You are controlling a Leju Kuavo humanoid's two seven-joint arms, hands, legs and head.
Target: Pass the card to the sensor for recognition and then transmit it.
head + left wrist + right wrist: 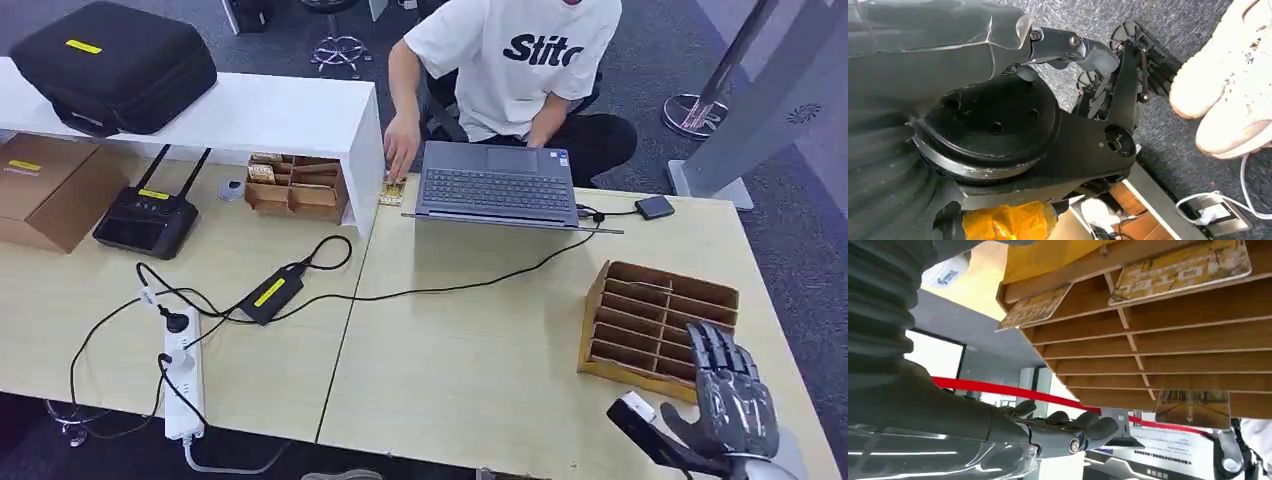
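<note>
A slotted wooden card rack [655,300] stands on the table's right side. My right hand [735,395] hovers at its near right corner with fingers spread and nothing in them. In the right wrist view the rack [1158,355] is close ahead. Patterned cards lie in its slots: one [1180,270], another [1035,307], a third [1193,407]. The hand's fingers [1073,422] are short of them and touch none. A small black box [655,207], cabled toward the laptop [497,185], lies at the far edge. My left hand [1073,47] hangs low beside my body; its fingers show in the left wrist view.
A person sits behind the laptop, one hand [400,150] by small cards [392,192]. A second card box [297,185] sits under the white shelf [290,115]. A power strip [182,380], an adapter [272,293] and cables cross the left table. A cable [470,285] crosses the table's middle.
</note>
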